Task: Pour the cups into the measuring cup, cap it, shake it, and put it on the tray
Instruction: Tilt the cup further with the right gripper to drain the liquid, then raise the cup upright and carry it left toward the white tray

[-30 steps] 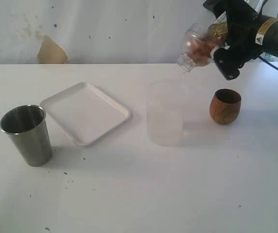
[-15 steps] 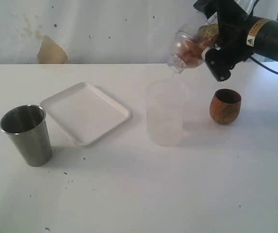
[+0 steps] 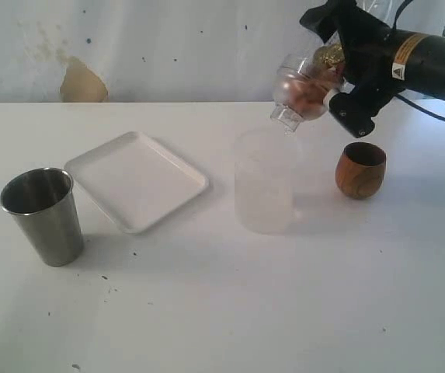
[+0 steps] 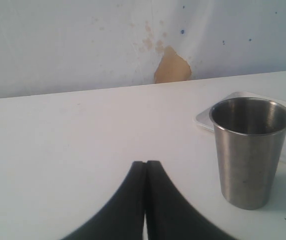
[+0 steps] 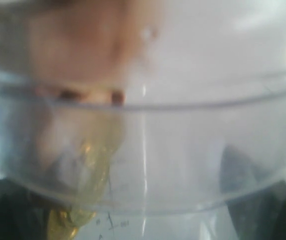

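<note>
While one clear cup [image 3: 300,87] hangs tilted, three cups [image 3: 43,217] [image 3: 264,186] [image 3: 360,171] stand; one tray [image 3: 137,180].

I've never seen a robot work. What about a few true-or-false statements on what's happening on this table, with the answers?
1. The steel tumbler stands upright beside the tray. True.
2. The wooden cup lies tipped over on the tray. False: it stands upright on the table, to the right of the measuring cup.
3. The right jaws hold a clear cup. True.
4. The held cup sits on the measuring cup. False: it hangs tilted in the air above it.
5. The left jaws grip the steel tumbler. False: they are shut on nothing, apart from the tumbler.
</note>
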Action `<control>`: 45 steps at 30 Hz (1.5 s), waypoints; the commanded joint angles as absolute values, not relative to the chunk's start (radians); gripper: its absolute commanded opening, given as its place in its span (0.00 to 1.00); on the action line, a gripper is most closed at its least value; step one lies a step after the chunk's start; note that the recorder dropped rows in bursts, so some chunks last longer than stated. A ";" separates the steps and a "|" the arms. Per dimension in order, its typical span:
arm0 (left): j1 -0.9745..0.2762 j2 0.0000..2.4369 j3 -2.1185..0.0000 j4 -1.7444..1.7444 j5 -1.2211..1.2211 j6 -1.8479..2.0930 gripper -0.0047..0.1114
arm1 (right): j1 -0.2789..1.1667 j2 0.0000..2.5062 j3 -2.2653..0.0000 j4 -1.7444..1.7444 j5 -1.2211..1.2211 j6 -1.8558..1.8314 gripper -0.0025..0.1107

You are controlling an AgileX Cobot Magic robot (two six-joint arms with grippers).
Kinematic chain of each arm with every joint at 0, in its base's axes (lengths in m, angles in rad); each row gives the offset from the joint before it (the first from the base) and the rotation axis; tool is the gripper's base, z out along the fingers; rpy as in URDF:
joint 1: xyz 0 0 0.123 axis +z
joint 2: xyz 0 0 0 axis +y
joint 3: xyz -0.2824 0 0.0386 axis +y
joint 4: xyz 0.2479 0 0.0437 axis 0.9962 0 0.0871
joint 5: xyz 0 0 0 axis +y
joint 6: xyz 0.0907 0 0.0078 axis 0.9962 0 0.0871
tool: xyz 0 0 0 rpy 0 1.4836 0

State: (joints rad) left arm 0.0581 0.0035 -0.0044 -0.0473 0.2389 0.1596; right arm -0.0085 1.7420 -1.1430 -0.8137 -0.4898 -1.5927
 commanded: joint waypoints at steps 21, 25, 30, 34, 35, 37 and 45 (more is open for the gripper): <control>0.056 0.000 0.000 -0.047 0.233 0.158 0.04 | -0.008 1.737 -1.155 -0.813 -0.525 -1.592 0.02; 0.056 0.000 0.000 -0.047 0.233 0.158 0.04 | -0.008 1.737 -1.155 -0.813 -0.525 -1.592 0.02; 0.056 0.000 0.000 -0.047 0.233 0.158 0.04 | -0.008 1.737 -1.155 -0.813 -0.523 -1.591 0.02; 0.056 0.000 0.000 -0.047 0.233 0.158 0.04 | -0.008 1.737 -1.155 -0.813 -0.523 -1.591 0.02; 0.056 0.000 0.000 -0.047 0.233 0.158 0.04 | -0.008 1.737 -1.155 -0.813 -0.523 -1.591 0.02; 0.056 0.000 0.000 -0.047 0.233 0.158 0.04 | -0.008 1.737 -1.155 -0.813 -0.523 -1.591 0.02; 0.056 0.000 0.000 -0.047 0.233 0.158 0.04 | -0.008 1.737 -1.155 -0.813 -0.519 -1.472 0.02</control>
State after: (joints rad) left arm 0.0581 0.0035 -0.0044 -0.0473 0.2389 0.1596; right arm -0.0085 1.7420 -1.1430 -0.8222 -0.4956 -1.5440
